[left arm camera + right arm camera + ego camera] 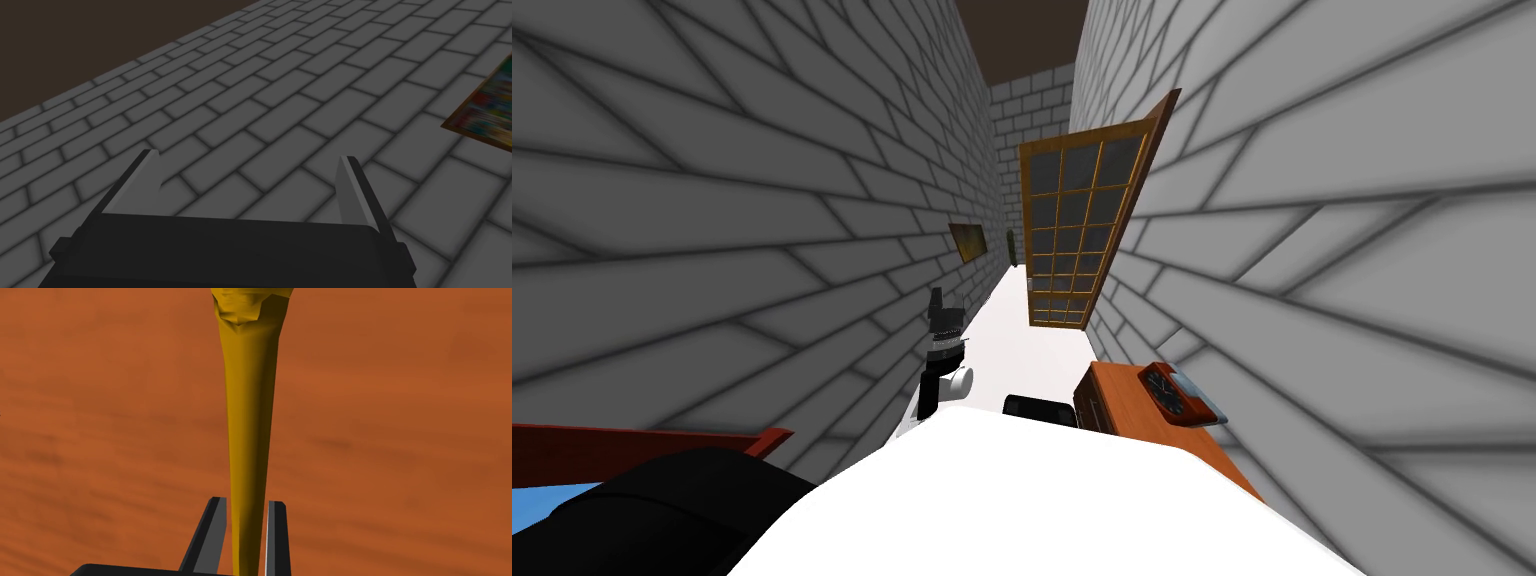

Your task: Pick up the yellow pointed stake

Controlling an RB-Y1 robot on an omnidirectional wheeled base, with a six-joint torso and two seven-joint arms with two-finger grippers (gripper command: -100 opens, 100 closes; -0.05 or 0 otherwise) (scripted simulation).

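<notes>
**Orange-brown surface (400, 438) under a gripped stake**

Right hand (247, 503) is pinching the yellow pointed stake (250, 413) at its thin end, fingers narrow. The thicker end is reaching away over the surface. Left hand (250, 162) is gaping wide, facing the brick wall (300, 100).

Yellow stake (248, 413), thick end over the surface

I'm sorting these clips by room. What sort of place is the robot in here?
Probably a narrow hallway in a house: grey brick walls close on both sides, a wooden door with glass panes standing open ahead, and a wooden cabinet with a red clock on it.
</notes>
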